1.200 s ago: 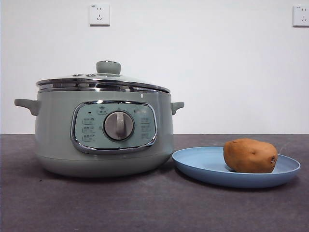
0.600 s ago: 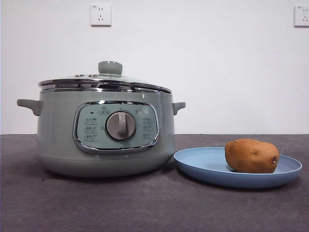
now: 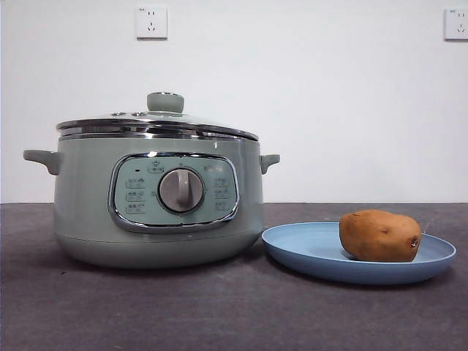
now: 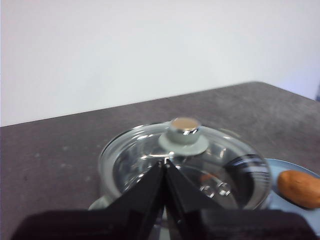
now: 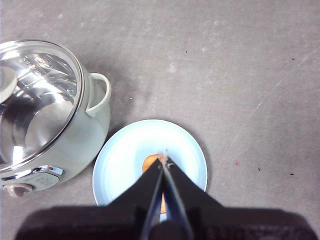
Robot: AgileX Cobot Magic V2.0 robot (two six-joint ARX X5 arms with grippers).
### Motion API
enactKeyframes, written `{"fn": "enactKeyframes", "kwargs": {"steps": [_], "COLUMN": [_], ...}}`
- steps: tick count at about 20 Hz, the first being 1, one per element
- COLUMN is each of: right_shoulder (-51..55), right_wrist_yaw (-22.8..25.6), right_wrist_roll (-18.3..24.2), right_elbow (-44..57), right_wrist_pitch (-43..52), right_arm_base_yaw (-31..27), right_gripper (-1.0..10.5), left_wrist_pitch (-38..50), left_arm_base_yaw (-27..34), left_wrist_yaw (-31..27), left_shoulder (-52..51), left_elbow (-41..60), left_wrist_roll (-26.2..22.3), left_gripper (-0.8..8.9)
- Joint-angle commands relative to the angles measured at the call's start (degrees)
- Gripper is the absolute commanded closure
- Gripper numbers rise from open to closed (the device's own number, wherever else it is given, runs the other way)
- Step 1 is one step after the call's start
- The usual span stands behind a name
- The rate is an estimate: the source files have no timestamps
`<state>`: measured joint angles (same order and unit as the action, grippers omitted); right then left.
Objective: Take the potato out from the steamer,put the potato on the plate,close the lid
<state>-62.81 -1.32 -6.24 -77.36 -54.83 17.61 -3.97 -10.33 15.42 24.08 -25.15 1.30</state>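
— How many things on the table?
— One steamer (image 3: 157,201), one lid (image 3: 157,121) on it, one plate (image 3: 358,252), one potato (image 3: 379,235).
— On the far wall?
— Two sockets (image 3: 151,22), one left, one at the right edge.

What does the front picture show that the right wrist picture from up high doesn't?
Only the front view shows the wall sockets and the lid's whole green knob.

Only the right wrist view shows the right claw, shut, above the plate, and the shiny inside of the steamer through the glass lid.

Both show the steamer with its lid on, its silver dial, and the potato lying on the blue plate, though the claw hides most of the potato from above.
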Motion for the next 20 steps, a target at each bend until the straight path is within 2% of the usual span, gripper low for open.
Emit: {"fn": "enactKeyframes", "kwargs": {"steps": [1,4,8,13,17,20], "right_shoulder": [0.24,0.24,0.24,0.24,0.24,0.24], "right_wrist_yaw": [0.17,0.17,0.17,0.17,0.2,0.2], "right_wrist_roll": [-0.37,-0.37,-0.37,-0.37,-0.37,-0.37], "right_elbow": [0.13,0.13,0.13,0.13,0.13,0.13], "right_wrist_pitch": [0.31,0.31,0.33,0.31,0.31,0.31], "right_arm_base_yaw": [0.0,0.02,0.0,0.02,0.0,0.0], "right_gripper": [9.5,9.5,9.5,9.5,9.5,9.5], "left_wrist_pitch": [7.5,12.98,13.03,4.17,-6.8,-6.58], "left_arm_base_yaw": [2.16,4.24,5.99,6.69,6.69,6.69], "left_wrist_yaw": [-0.15,-0.26,-0.76,-5.29,-10.91,-10.93], "left_shoulder": [-5.57,-11.47,-17.05,-19.85,-22.45,-23.61], "left_elbow": [9.29,18.03,25.0,24.98,24.96,24.96], "left_wrist_roll": [3.82,7.17,9.44,9.88,12.33,12.24], "left_gripper": [8.17,8.17,8.17,8.17,8.17,8.17]}}
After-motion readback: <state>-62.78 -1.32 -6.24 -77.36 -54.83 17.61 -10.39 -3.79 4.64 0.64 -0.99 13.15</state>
